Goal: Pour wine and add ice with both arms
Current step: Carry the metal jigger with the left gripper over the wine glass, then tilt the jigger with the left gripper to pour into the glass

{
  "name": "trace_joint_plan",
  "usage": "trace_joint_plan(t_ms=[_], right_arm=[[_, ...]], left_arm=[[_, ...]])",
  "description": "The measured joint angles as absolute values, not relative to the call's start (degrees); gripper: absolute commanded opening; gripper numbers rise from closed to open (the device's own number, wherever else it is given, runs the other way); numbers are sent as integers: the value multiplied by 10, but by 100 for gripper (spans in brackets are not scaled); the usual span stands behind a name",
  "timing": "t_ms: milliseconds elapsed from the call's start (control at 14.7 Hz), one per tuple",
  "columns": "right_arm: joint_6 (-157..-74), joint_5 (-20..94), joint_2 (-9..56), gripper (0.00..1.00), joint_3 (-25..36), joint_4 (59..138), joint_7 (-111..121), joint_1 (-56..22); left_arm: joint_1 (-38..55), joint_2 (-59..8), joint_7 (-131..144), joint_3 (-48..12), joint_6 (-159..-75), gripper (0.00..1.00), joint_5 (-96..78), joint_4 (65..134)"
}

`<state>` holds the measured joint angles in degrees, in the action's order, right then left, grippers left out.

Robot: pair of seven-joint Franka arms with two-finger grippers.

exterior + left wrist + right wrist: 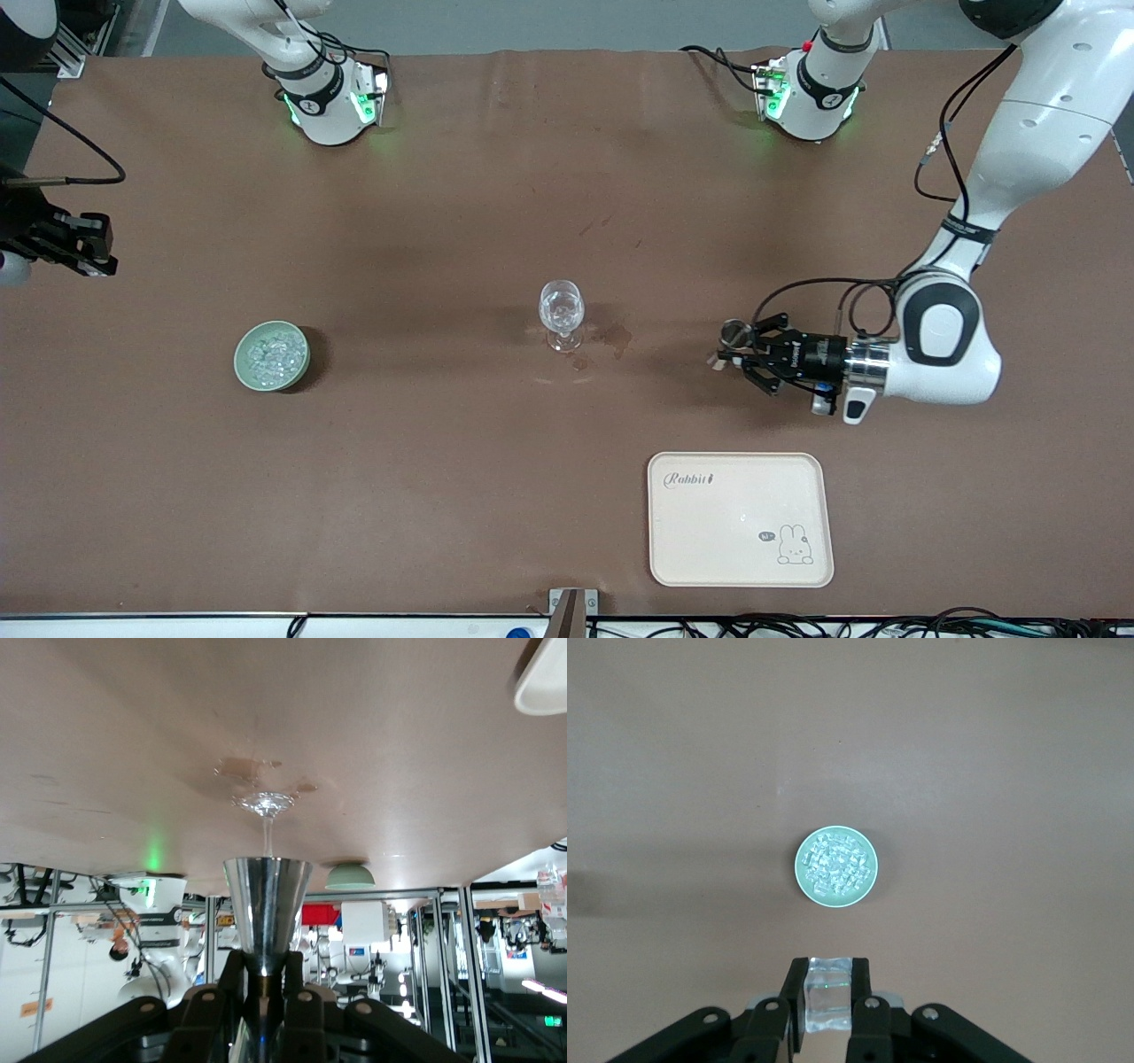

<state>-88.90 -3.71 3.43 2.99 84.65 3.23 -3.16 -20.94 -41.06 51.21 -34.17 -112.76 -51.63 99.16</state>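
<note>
My left gripper (740, 347) is shut on the waist of the shiny metal jigger (733, 334), low over the table, apart from the clear stemmed glass (561, 315) on the side of the left arm's end. The left wrist view shows the jigger (266, 904) between my fingers, with the glass (264, 806) straight ahead. My right gripper (99, 248) is up in the air at the right arm's end. In the right wrist view it (827, 967) is shut on a clear ice cube (827, 997), high above the pale green bowl (801, 870) heaped with ice (837, 864).
The bowl (241, 363) of ice (275, 353) stands toward the right arm's end, level with the glass. A cream rabbit tray (740, 518) lies nearer the front camera than my left gripper. Wet stains (616, 335) mark the brown table beside the glass.
</note>
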Motion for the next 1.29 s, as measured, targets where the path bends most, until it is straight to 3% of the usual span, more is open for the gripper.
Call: trace_joint_plan(t_ms=[680,1293], right_arm=[[-894,-31,32,4,30,851,52,-7],[-895,-15,32,4,30,852,71,2]], left_arm=[[-120,-353,656,-390,-1281,1,-516,1032],[-44,-311,767,-390,-1336,1,-502,1038]])
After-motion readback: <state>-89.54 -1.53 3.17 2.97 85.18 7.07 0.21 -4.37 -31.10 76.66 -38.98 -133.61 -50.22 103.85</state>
